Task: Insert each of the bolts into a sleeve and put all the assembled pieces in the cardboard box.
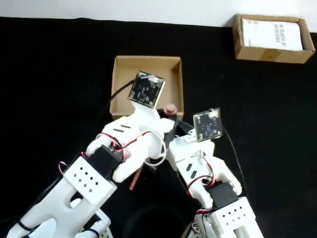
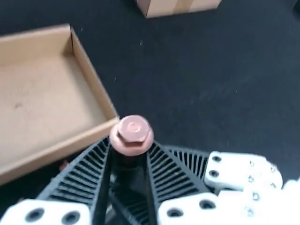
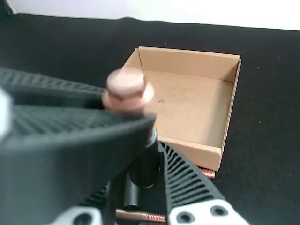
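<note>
**Two pincers close together at one bolt**

My left pincer (image 2: 130,157) is starting to open just under the head of a copper bolt (image 2: 133,133), which stands upright with its head on top. Below that grip a black sleeve (image 3: 143,166) hangs around the bolt's shank, right in front of my right pincer (image 3: 149,161). That pincer has closed on the sleeve, though my left pincer hides much of it.

The cardboard box (image 2: 91,82) sits just beside my left pincer and just beyond my right one, its near wall close to the bolt. A second bolt (image 3: 140,216) lies flat on the black surface (image 1: 59,74) under my right pincer, and a third bolt (image 3: 208,173) lies against the box's near wall. Another box (image 1: 273,54) holding a white booklet (image 1: 272,33) sits well apart from both pincers.
</note>
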`<state>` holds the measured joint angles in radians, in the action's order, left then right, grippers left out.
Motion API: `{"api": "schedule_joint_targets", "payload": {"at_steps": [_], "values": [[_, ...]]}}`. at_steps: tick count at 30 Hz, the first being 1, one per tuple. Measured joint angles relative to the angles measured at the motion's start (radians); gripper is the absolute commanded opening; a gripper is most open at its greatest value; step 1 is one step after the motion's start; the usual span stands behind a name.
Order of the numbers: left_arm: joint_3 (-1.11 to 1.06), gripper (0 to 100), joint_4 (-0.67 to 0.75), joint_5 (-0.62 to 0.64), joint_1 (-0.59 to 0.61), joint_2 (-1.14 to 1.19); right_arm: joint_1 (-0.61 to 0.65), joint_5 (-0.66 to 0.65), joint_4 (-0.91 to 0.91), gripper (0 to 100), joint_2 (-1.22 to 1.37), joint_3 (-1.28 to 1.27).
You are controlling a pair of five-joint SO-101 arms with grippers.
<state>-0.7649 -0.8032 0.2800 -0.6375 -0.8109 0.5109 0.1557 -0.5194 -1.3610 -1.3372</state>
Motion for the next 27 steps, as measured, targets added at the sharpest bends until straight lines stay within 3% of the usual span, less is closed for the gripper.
{"api": "schedule_joint_targets", "payload": {"at_steps": [5, 9, 14, 21, 27], "values": [[0.068, 32, -0.152, 0.008, 0.003, -0.011, 0.000, 0.002, -0.002, 0.7, 0.000, -0.002], [0.184, 34, -0.308, 0.008, 0.003, -0.014, 0.000, 0.002, -0.018, 0.7, -0.008, 0.002], [0.350, 25, -0.500, 0.006, -0.006, -0.104, -0.028, 0.087, -0.097, 0.7, -0.008, 0.032], [0.479, 0, -0.618, 0.002, 0.052, -0.331, -0.055, 0.164, -0.359, 0.7, 0.130, 0.382], [0.480, 1, -0.635, 0.002, 0.176, -0.500, -0.055, 0.164, -0.476, 0.7, 0.359, 0.706]]}}
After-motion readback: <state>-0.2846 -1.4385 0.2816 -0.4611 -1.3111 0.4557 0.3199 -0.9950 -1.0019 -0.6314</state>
